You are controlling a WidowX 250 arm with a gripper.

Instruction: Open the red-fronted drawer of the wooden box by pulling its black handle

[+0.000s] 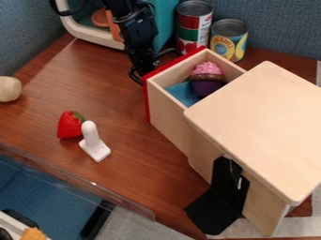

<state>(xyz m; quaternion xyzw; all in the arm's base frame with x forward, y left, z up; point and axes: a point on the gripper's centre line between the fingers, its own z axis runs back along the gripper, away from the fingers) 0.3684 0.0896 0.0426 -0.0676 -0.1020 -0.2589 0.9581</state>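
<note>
My gripper (148,62) hangs at the upper middle, beside the outer side of the red front (148,101) of a wooden drawer. Whether it touches the red front I cannot tell. The drawer (168,108) stands pulled out of a light wooden cabinet (260,126). Inside the drawer lie a toy cupcake (207,77) with a pink top and purple base, and a blue piece (182,93) beside it. A red strawberry (69,125) rests on the table at left, close to a white upright piece with a flat base (93,143).
Two cans, a red and green one (194,26) and a pineapple one (229,39), stand behind the drawer. A teal and cream toy (164,23) is behind the arm. A pale round object (9,89) sits far left. A black bracket (219,199) leans against the cabinet.
</note>
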